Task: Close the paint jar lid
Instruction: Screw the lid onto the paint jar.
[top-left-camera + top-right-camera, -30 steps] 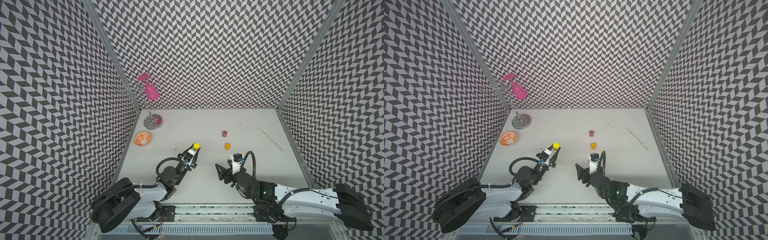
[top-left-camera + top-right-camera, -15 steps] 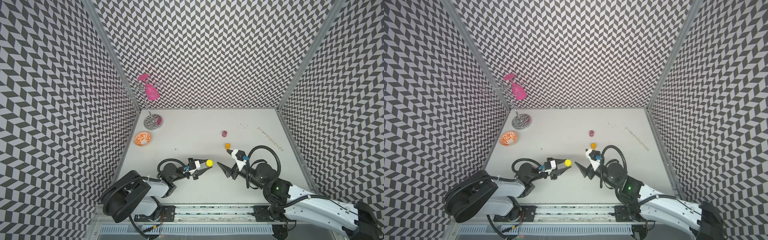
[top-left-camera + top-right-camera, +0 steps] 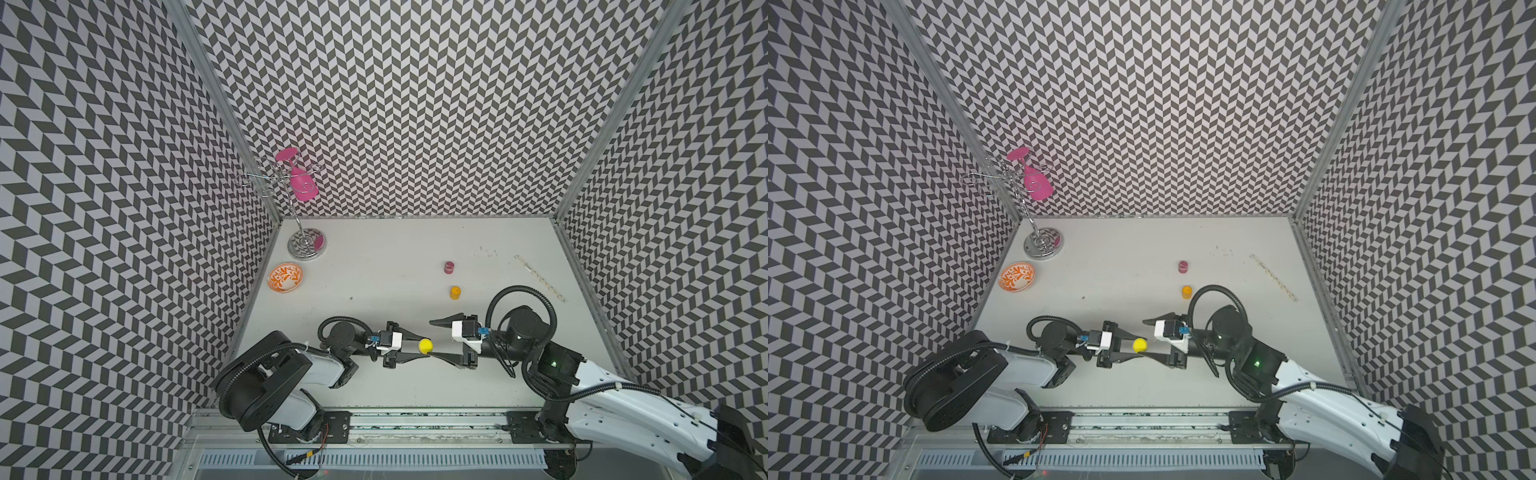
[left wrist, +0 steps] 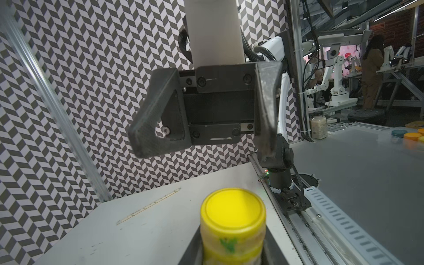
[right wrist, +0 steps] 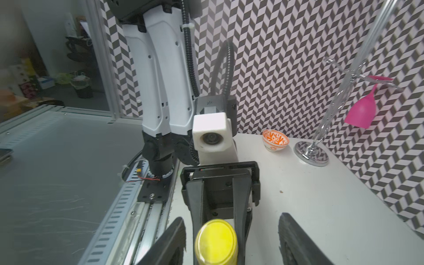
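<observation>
— Where do we find the paint jar (image 3: 425, 345)?
— Above the bench (image 3: 395, 257), clamped upright in our left claw (image 3: 415, 346). Its yellow lid (image 4: 232, 210) faces up near our right claw (image 3: 431, 338), whose jaws stand apart around it (nearer one side).
— Our risk?
— Closing off-centre could push the jar askew or cross-thread the lid.

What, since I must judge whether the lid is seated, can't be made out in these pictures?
- yellow paint jar body: cut off by the left wrist view's edge and flanked by the left gripper jaws.
- lid seam: blurred in the right wrist view, too small in both top views.
- right gripper jaw tips: seen either side of the jar in its own wrist view; whether they touch the jar is unclear from above.
</observation>
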Controlling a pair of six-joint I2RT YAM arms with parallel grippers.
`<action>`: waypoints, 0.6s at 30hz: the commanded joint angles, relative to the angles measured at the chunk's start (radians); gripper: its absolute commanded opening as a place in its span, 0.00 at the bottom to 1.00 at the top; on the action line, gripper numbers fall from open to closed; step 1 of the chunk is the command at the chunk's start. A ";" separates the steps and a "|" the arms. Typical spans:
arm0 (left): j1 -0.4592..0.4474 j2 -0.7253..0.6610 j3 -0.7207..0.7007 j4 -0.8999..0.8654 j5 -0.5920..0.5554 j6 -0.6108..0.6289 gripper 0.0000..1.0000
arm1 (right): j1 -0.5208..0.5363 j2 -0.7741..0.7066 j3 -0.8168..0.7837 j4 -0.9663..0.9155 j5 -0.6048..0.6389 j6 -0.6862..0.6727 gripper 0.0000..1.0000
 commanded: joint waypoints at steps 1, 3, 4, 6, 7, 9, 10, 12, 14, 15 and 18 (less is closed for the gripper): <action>0.006 0.001 0.022 0.055 0.031 -0.024 0.26 | -0.002 0.026 0.031 0.006 -0.091 -0.028 0.63; 0.006 0.001 0.024 0.050 0.031 -0.024 0.26 | -0.003 0.038 0.027 0.019 -0.098 -0.028 0.63; 0.006 0.001 0.025 0.050 0.032 -0.026 0.26 | -0.004 0.041 0.022 0.029 -0.097 -0.025 0.63; 0.006 0.000 0.025 0.048 0.032 -0.026 0.26 | -0.003 0.042 0.019 0.040 -0.083 -0.023 0.63; 0.006 -0.001 0.025 0.047 0.032 -0.026 0.26 | -0.003 0.040 0.018 0.043 -0.080 -0.022 0.63; 0.006 -0.001 0.027 0.042 0.031 -0.024 0.26 | -0.003 0.039 0.016 0.052 -0.074 -0.019 0.62; 0.006 0.000 0.028 0.040 0.031 -0.024 0.26 | -0.003 0.039 0.018 0.054 -0.071 -0.017 0.62; 0.006 0.000 0.028 0.038 0.031 -0.024 0.26 | -0.003 0.044 0.022 0.048 -0.064 -0.020 0.62; 0.006 0.000 0.028 0.036 0.030 -0.024 0.26 | -0.003 0.053 0.025 0.045 -0.071 -0.021 0.61; 0.006 -0.001 0.028 0.036 0.030 -0.023 0.26 | -0.004 0.061 0.029 0.042 -0.077 -0.021 0.61; 0.006 -0.002 0.030 0.030 0.028 -0.022 0.26 | -0.003 0.082 0.037 0.036 -0.080 -0.024 0.59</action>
